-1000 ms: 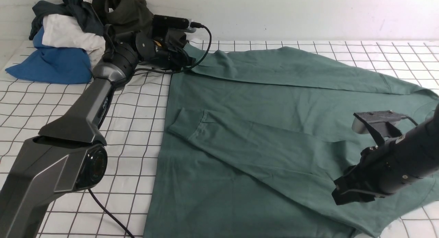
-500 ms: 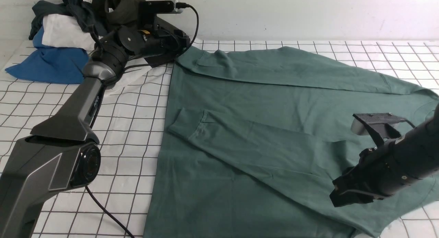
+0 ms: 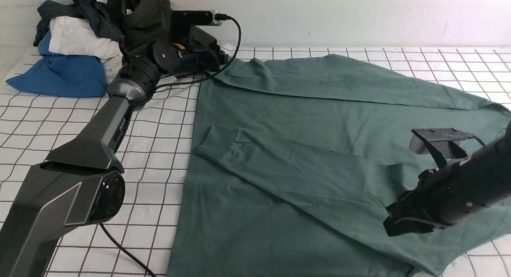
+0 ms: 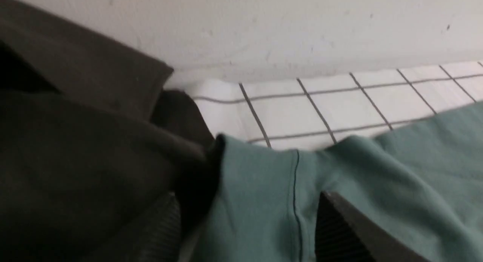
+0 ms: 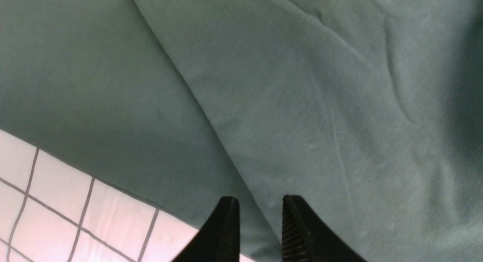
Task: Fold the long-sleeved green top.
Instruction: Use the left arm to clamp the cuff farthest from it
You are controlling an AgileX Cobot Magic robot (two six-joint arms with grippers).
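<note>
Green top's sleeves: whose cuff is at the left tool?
The farther sleeve, toward the wall, reaches the left tool; the nearer sleeve's cuff lies on the green top's body.

Your desk (image 3: 151,157) wears a white cloth with a dark grid. The green long-sleeved top (image 3: 303,149) lies spread across its middle and right side, one sleeve folded over the body. In the far left corner you have a heap: a blue garment (image 3: 60,75), a white garment (image 3: 80,39) and a dark olive garment (image 3: 147,13). A black cable (image 3: 123,251) lies near left.

A: Left gripper (image 3: 218,62) position?
B: At the far-left sleeve end of the green long-sleeved top (image 3: 303,121). Right gripper (image 3: 391,226) at its near-right part. Clothes pile (image 3: 76,45) beyond its far-left corner.
</note>
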